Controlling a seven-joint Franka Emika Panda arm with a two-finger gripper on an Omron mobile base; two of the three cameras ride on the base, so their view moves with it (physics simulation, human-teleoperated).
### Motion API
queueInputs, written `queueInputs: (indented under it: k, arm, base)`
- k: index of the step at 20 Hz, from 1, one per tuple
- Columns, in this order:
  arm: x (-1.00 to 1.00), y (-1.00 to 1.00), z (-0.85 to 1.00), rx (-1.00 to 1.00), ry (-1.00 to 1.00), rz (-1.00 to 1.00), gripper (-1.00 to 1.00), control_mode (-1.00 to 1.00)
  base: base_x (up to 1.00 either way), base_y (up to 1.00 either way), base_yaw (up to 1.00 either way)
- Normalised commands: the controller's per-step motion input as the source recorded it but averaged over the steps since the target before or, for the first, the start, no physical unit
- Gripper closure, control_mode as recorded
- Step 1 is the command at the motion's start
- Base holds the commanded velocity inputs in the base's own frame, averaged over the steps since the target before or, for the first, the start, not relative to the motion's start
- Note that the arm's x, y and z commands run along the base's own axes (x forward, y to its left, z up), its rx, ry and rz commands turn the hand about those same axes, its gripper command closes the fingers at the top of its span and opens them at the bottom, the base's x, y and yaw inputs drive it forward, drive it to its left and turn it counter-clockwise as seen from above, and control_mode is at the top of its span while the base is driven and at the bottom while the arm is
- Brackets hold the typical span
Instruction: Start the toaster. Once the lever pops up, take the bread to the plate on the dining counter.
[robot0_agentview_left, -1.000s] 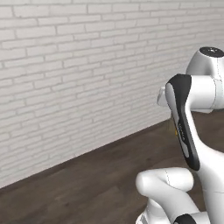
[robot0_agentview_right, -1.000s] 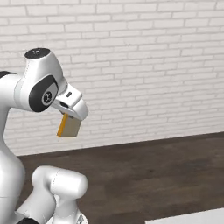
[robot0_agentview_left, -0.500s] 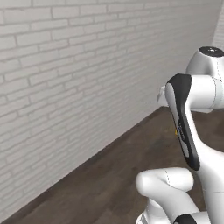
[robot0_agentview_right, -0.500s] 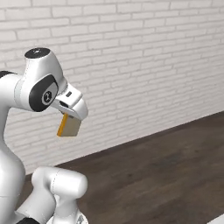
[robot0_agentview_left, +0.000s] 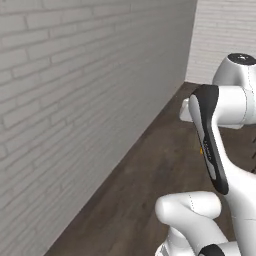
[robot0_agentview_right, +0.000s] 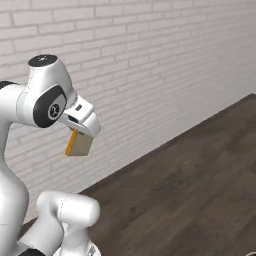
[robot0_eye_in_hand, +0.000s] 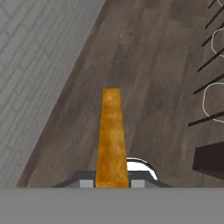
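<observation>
I have the gripper (robot0_agentview_right: 80, 134) clamped on the bread (robot0_agentview_right: 79, 143), which hangs below it at left of centre in the right base view, tilted, well above the dark wood floor (robot0_agentview_right: 190, 190). In the hand view I see the slice edge-on, a golden-brown crust strip running up from bottom centre, pinched between the fingers (robot0_eye_in_hand: 86, 183) at its base. Under it lies the floor, with the pale brick wall (robot0_eye_in_hand: 30, 65) filling the upper left. At the right edge of that frame I can make out thin dark legs and pale rounded outlines, too cropped to name. In the left base view the wall (robot0_agentview_left: 75, 100) takes the left half.
</observation>
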Motion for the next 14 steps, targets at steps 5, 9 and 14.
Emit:
queueInputs:
  k: [5, 9, 14]
  arm:
    - [0.00, 0.00, 0.00, 0.00, 0.00, 0.00, 1.00, 1.00]
    - [0.00, 0.00, 0.00, 0.00, 0.00, 0.00, 1.00, 1.00]
    - [0.00, 0.00, 0.00, 0.00, 0.00, 0.00, 1.00, 1.00]
  base:
    - [0.51, 0.48, -0.48]
    - [0.47, 0.48, -0.49]
    - [0.55, 0.41, -0.51]
